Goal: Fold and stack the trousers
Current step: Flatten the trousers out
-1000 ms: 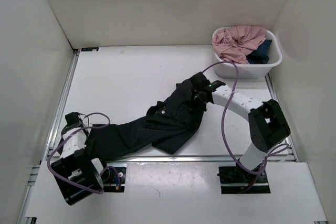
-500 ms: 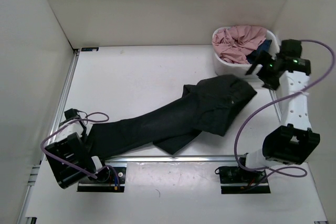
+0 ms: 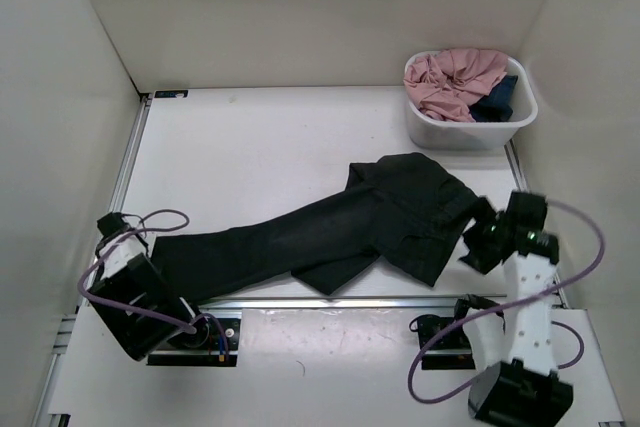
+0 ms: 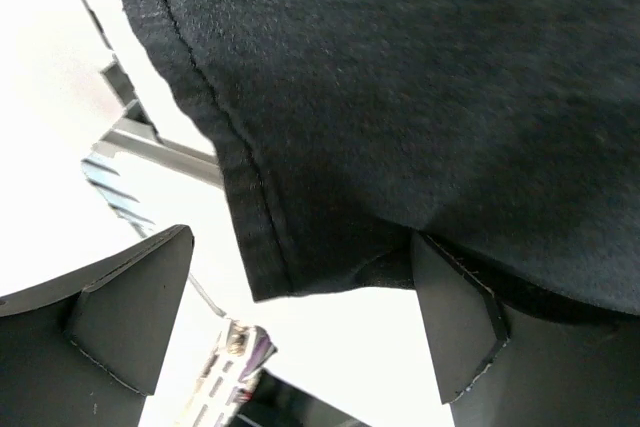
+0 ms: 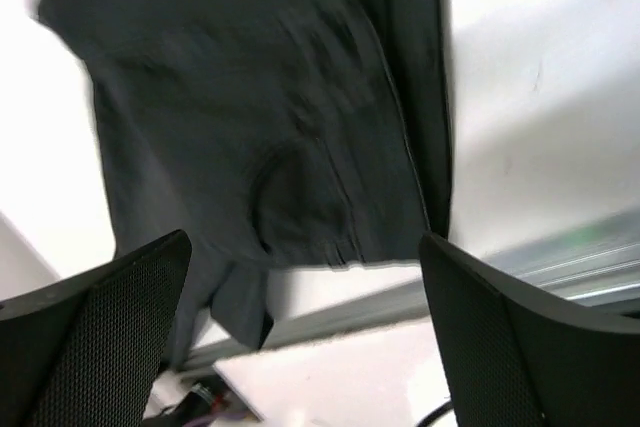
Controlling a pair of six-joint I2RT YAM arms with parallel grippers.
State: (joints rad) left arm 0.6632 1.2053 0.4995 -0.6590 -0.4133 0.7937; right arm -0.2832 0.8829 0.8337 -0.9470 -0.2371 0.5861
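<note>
Limp matte-black long-legged trousers (image 3: 340, 232) lie diagonally across the white counter (image 3: 250, 147), likely light and floppy, best pinched at hem and waistband, where the left claw (image 4: 300, 317) and right claw (image 5: 305, 247) both gape wide, gripping nothing.

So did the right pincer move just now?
Yes. The right pincer has swung away from the white basket, toward the near edge of the table, beside the trousers.

A robotics lab cell: bare white panels (image 3: 320, 17) enclose a white table (image 3: 250, 147), with an aluminium rail (image 3: 124, 182) at nine o'clock.
</note>
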